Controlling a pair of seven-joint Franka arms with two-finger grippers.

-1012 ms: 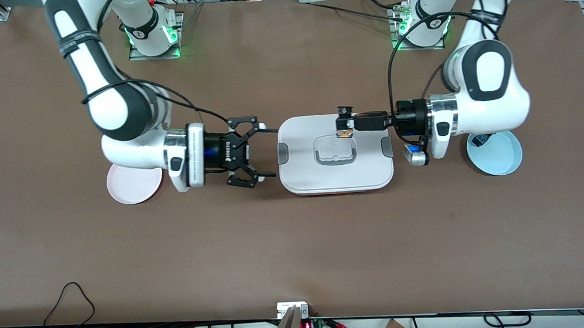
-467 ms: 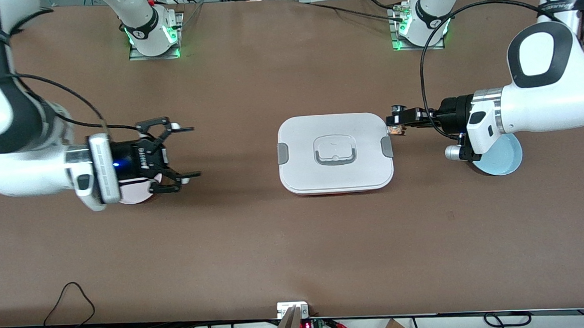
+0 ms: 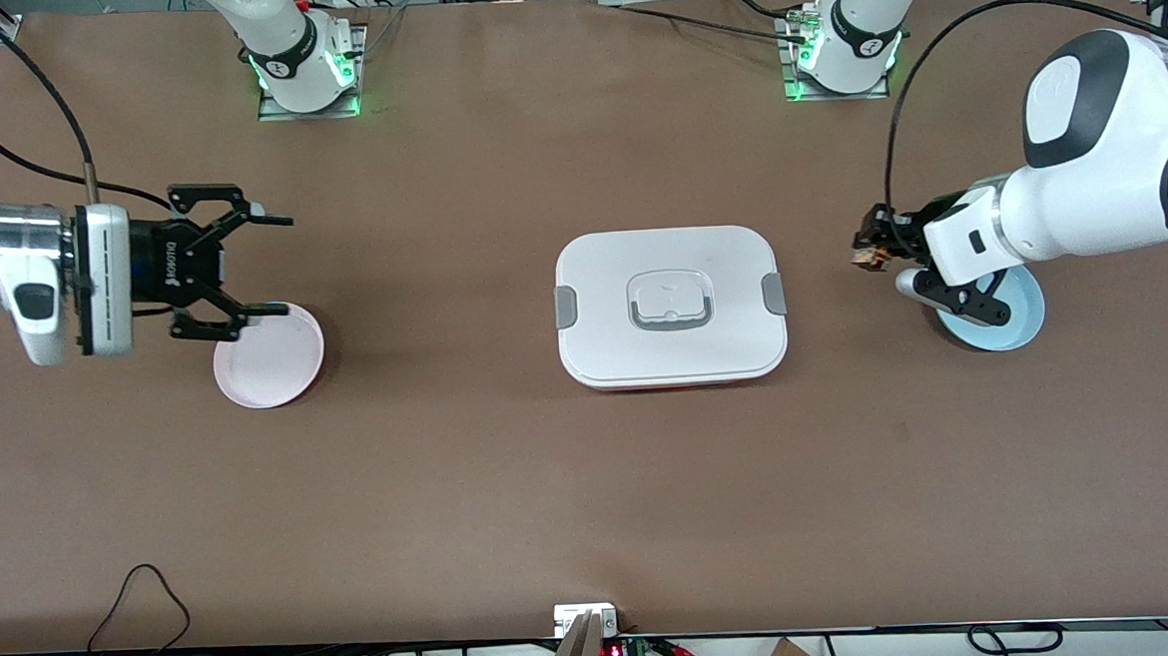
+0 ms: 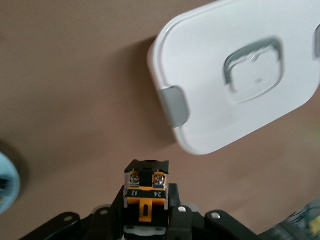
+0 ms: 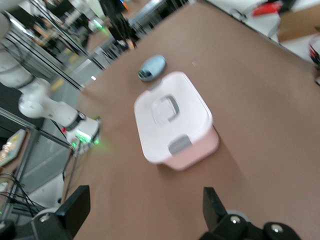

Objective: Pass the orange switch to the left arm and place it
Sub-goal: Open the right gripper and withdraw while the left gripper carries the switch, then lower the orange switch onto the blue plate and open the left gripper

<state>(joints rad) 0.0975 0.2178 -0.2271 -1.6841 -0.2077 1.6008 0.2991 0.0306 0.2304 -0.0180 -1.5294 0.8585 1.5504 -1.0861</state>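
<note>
The box (image 3: 671,306) sits at table centre, lid on, grey clips at both ends. Seen from the box in the front view, the left gripper (image 3: 869,243) is at about 3 o'clock, over bare table between the box and the blue plate (image 3: 1018,320). Its fingers are clamped on the orange switch (image 4: 146,194), which is off the table. The box lies between the two grippers. The right gripper (image 3: 241,271) is at about 9 o'clock from the box, over the edge of the pink plate (image 3: 281,369), with its fingers spread wide and nothing between them. The right wrist view shows a small dark item on the blue plate.
</note>
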